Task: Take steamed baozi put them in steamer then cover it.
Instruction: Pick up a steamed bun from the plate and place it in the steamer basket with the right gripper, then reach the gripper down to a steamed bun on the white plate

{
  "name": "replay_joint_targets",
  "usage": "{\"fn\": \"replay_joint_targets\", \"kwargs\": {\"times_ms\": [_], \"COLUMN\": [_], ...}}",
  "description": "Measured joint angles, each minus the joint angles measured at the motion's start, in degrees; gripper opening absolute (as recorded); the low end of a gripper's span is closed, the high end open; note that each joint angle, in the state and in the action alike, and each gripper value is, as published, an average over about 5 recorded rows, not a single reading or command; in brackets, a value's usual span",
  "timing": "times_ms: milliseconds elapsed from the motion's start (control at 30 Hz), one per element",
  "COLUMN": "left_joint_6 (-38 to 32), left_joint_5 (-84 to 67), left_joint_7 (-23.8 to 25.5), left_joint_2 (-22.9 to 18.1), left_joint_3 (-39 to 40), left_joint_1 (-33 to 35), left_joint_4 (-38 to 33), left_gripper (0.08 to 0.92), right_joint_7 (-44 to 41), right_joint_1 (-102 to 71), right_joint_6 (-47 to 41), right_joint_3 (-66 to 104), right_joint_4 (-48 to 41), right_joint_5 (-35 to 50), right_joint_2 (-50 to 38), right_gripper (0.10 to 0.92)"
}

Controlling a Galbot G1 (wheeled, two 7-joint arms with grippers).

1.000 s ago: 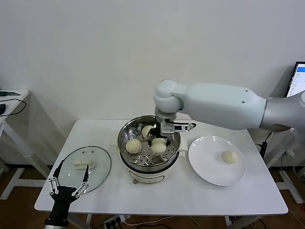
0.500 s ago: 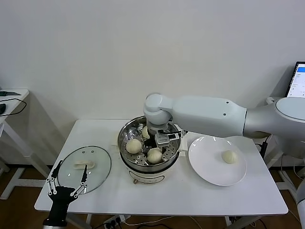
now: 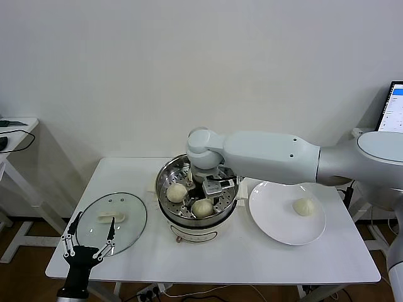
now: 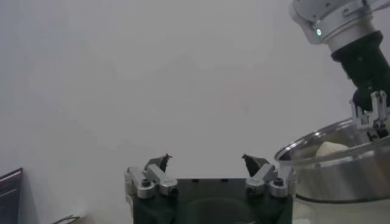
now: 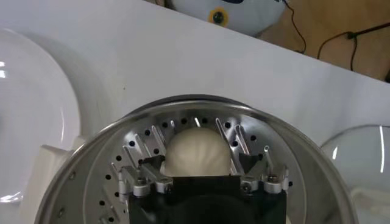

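Left gripper (image 3: 88,244): black, thin metal fingers spread wide, holding nothing, parked off the near-left corner of the tabletop (image 3: 252,258), just over the near rim of the cover.

Cover (image 3: 113,221): round clear glass lid, metal rim, cream-white handle at centre; lying flat near the left edge of the tabletop, apart from the steamer.

Tabletop: white, smooth, rectangular; bare strip along the near edge and at the near-right corner.

Steamer (image 3: 196,214): round polished steel pot, perforated tray inside, on a cream-white base; standing mid-table, uncovered, a narrow gap to the plate on its right.

Plate (image 3: 277,217): flat, glossy white, round; toward the right edge of the tabletop.

Steamed baozi: soft, matt, cream-white domes. Three in the steamer, one at the near side of the tray (image 3: 202,207), one at the left (image 3: 176,192), one at the back, partly hidden by the arm (image 3: 191,175). A fourth (image 3: 304,206) on the right half of the plate.

Right gripper (image 5: 205,164): low inside the steamer above the tray, jaws wide apart on either side of a bun (image 5: 196,153), fingertips clear of the dough, gripping nothing. White arm reaching in from the right, over the plate's far rim.

Far: plain white wall.
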Motion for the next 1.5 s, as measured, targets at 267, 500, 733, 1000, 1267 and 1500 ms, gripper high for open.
{"fn": "replay_joint_targets", "kwargs": {"times_ms": [267,500,733,1000,1267,1500], "left_joint_6": [0.11,0.35,0.36,0.25,0.26,0.06], "left_joint_5": [0.0,0.19,0.36,0.43,0.89,1.27], "left_joint_7": [0.0,0.01,0.06,0.08,0.08,0.27], "left_joint_2": [0.13,0.21,0.17,0.13,-0.3,-0.28], "left_joint_3": [0.26,0.57,0.73,0.36,0.68,0.68], "left_joint_1": [-0.33,-0.46,-0.32,0.33,0.64,0.99], "left_joint_4": [0.41,0.41,0.33,0.11,-0.09,-0.13], "left_gripper": [0.823,0.823,0.823,0.823,0.823,0.823], "right_joint_7": [-2.31,-3.75,-4.81,-4.95,-3.62,-1.85], "right_joint_1": [1.34,2.4,0.91,-4.23,-10.62,-15.26], "right_joint_6": [-4.36,-17.05,-27.86,-32.98,-34.57,-34.92], "right_joint_3": [5.58,8.38,8.94,9.82,11.63,13.01], "right_joint_4": [-1.41,-7.1,-16.0,-25.29,-30.51,-33.88], "right_joint_5": [3.91,12.88,19.44,20.55,18.62,16.66], "right_joint_2": [-5.43,-13.04,-19.61,-24.35,-26.07,-25.86], "right_gripper": [0.823,0.823,0.823,0.823,0.823,0.823]}}
